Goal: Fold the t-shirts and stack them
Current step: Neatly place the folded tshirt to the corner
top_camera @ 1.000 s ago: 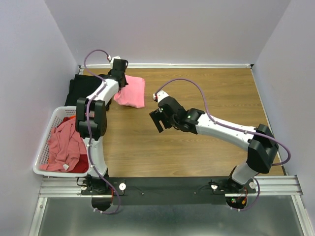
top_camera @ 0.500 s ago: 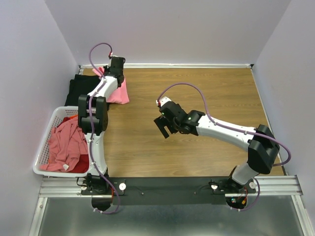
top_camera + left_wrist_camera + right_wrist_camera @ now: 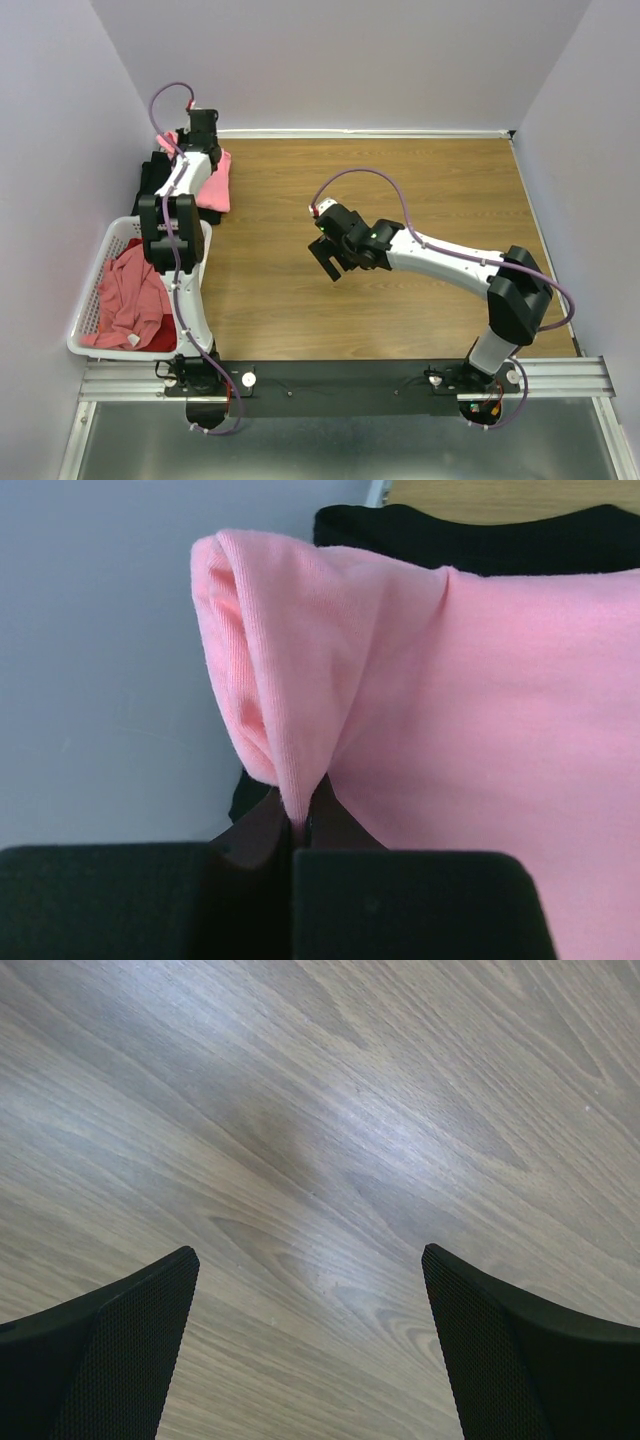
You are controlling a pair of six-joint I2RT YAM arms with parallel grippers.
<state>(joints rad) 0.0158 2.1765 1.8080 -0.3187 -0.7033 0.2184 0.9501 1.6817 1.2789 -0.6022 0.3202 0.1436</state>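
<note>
A folded salmon-pink t-shirt (image 3: 213,182) (image 3: 480,700) lies at the far left corner, partly over a black t-shirt (image 3: 150,185) (image 3: 480,535). My left gripper (image 3: 188,140) (image 3: 297,825) is shut on a fold at that pink shirt's edge, close to the left wall. More pink t-shirts (image 3: 130,295) and a red one (image 3: 166,336) lie crumpled in the white basket (image 3: 112,350). My right gripper (image 3: 325,258) (image 3: 310,1255) hangs open over bare wood near the table's middle, with nothing between its fingers (image 3: 120,1345).
The basket stands against the left wall at the near left. The wooden table (image 3: 420,190) is walled on the left, back and right. The left arm's elbow (image 3: 170,228) rises beside the basket's far end.
My left arm has carried the pink shirt leftward from the back left to the far left corner, onto the black one. The right gripper opened wider and shifted slightly.
</note>
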